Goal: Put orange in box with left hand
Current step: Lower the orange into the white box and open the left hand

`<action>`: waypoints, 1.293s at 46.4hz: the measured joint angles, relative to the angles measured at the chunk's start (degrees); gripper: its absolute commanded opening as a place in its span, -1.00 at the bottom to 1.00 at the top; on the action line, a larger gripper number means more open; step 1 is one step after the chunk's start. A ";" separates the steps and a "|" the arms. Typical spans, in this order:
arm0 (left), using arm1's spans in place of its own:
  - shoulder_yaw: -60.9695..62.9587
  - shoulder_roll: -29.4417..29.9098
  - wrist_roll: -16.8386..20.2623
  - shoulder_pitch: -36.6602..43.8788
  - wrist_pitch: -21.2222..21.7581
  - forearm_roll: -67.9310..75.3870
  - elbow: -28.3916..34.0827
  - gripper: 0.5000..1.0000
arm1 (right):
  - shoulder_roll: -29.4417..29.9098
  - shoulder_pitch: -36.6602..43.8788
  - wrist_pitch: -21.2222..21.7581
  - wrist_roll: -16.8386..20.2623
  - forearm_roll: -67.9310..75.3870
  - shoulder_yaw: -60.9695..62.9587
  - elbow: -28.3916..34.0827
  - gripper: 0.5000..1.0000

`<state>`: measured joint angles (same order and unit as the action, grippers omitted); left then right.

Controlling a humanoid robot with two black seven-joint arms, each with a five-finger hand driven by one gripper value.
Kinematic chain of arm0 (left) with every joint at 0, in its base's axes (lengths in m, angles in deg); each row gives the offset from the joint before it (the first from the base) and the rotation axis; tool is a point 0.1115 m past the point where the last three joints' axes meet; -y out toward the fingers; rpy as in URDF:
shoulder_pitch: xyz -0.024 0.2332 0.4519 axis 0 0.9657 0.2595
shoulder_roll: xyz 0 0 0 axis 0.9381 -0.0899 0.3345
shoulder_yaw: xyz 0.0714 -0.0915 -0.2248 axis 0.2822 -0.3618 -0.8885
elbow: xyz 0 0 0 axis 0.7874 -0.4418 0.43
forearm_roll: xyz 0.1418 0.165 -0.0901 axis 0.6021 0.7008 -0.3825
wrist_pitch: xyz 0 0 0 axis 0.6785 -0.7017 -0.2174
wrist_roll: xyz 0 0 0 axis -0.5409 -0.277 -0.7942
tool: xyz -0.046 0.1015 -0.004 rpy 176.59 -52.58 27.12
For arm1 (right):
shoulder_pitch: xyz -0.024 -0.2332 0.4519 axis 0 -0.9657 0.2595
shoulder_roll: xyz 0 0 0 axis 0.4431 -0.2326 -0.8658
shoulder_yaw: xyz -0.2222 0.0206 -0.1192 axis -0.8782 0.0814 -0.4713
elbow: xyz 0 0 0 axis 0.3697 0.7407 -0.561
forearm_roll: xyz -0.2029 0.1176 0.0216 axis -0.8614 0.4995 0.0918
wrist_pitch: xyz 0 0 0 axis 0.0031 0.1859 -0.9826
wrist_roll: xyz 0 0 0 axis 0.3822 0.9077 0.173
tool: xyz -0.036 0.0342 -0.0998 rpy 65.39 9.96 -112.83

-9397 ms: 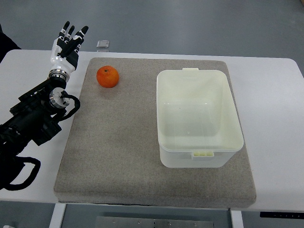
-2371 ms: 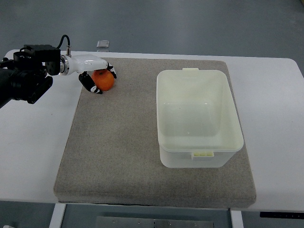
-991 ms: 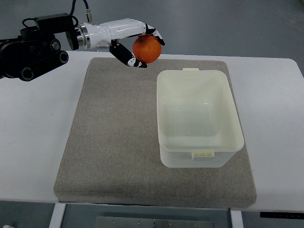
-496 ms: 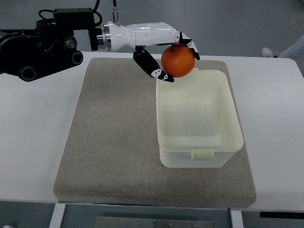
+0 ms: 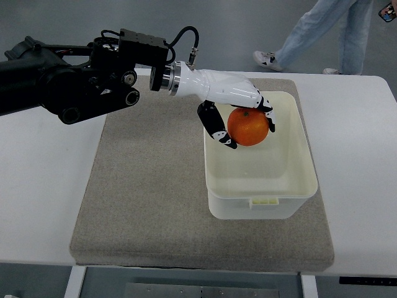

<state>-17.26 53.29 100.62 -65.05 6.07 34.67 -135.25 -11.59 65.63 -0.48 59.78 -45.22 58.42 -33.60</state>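
Orange now over box — lifted.

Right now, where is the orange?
In the top view, the orange is gripped in the left hand, held above the open white box on the mat's right side.

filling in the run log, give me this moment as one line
left hand | shut on round orange fruit | held over open white plastic box | box on grey mat | not released

mat: grey felt-like cloth, matt, rough | box: smooth translucent plastic | left hand: glossy white plastic | orange: dimpled, slight sheen
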 measured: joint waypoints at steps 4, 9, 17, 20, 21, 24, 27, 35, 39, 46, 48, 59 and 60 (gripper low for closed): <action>0.04 -0.06 0.00 0.89 -0.08 0.34 0.53 -1.00 | 0.00 0.00 0.00 0.00 0.00 0.00 0.00 0.70; 0.05 -0.56 0.00 1.90 -0.19 2.42 0.79 -1.00 | 0.00 0.00 0.00 0.00 0.00 0.00 0.00 0.70; 0.05 -2.29 0.00 2.96 -0.20 4.64 1.65 -1.00 | 0.00 0.00 0.00 0.00 0.00 0.00 0.00 0.70; 0.05 -2.37 0.00 3.03 -0.20 4.83 1.80 -1.00 | 0.00 0.00 0.00 0.00 0.00 0.00 0.00 0.70; 0.05 -2.37 0.00 3.04 -0.20 4.88 1.82 -1.00 | 0.00 0.00 0.00 0.00 0.00 0.00 0.00 0.70; 0.05 -2.37 0.00 3.04 -0.20 4.93 1.83 -1.00 | 0.00 0.00 0.00 0.00 0.00 0.00 0.00 0.70; 0.04 -2.38 0.00 3.04 -0.19 4.93 1.93 -1.00 | 0.00 0.00 0.00 0.00 0.00 0.00 0.00 0.70; -0.69 -2.87 0.00 3.57 1.05 4.49 2.12 0.28 | 0.00 0.00 0.00 0.00 0.00 0.00 0.00 0.70; -0.99 -3.39 0.00 4.47 1.34 4.29 2.05 0.51 | 0.00 0.00 0.00 0.00 0.00 0.00 0.00 0.70; -1.09 -3.71 0.00 4.63 1.40 4.25 1.84 0.91 | 0.00 0.00 0.00 0.00 0.00 0.00 0.00 0.70; -1.11 -3.77 0.00 4.79 1.45 4.19 1.78 0.93 | 0.00 0.00 0.00 0.00 0.00 0.00 0.00 0.70; -1.12 -4.04 0.00 4.98 1.49 4.14 1.81 0.95 | 0.00 0.00 0.00 0.00 0.00 0.00 0.00 0.70; -1.15 -4.04 0.00 4.98 1.49 4.10 1.82 0.95 | 0.00 0.00 0.00 0.00 0.00 0.00 0.00 0.70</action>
<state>-18.41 49.25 100.62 -60.07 7.56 38.77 -133.43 -11.59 65.64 -0.47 59.78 -45.22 58.42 -33.60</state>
